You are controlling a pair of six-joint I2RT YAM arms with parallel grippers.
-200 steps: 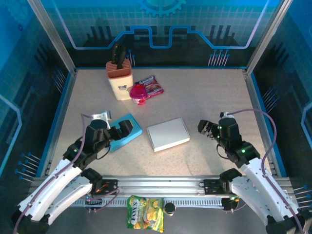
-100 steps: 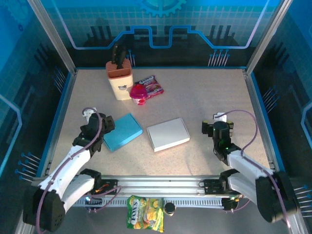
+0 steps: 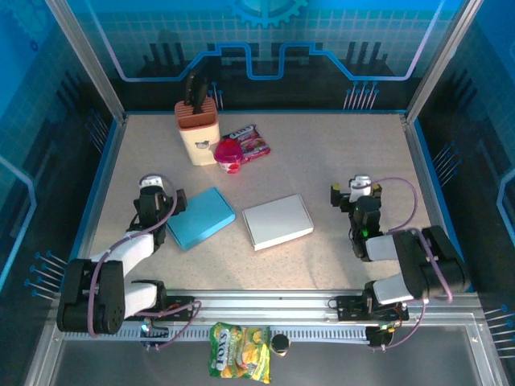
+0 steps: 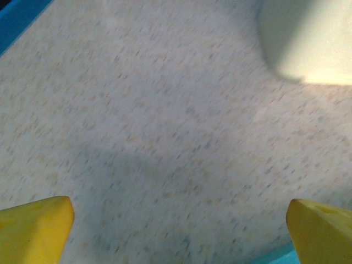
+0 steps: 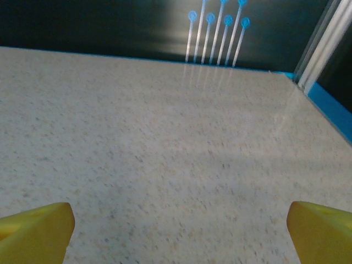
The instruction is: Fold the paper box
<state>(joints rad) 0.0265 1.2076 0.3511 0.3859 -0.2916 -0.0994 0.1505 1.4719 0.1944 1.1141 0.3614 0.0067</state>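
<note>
Your left end effector and right end effector both gape wide and hold nothing, near the left and right edges of the surface. Between them the white paper box lies flat, with a blue box just beside it on its left. A knife block stands toward the far-left corner.

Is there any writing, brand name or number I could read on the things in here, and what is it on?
Snack bag, at the near edge in the overhead view: large brand lettering, too blurred to read for sure.
Pink wrapper beside the knife block: white lettering, too small to read.
White box and blue box: no print visible.
</note>
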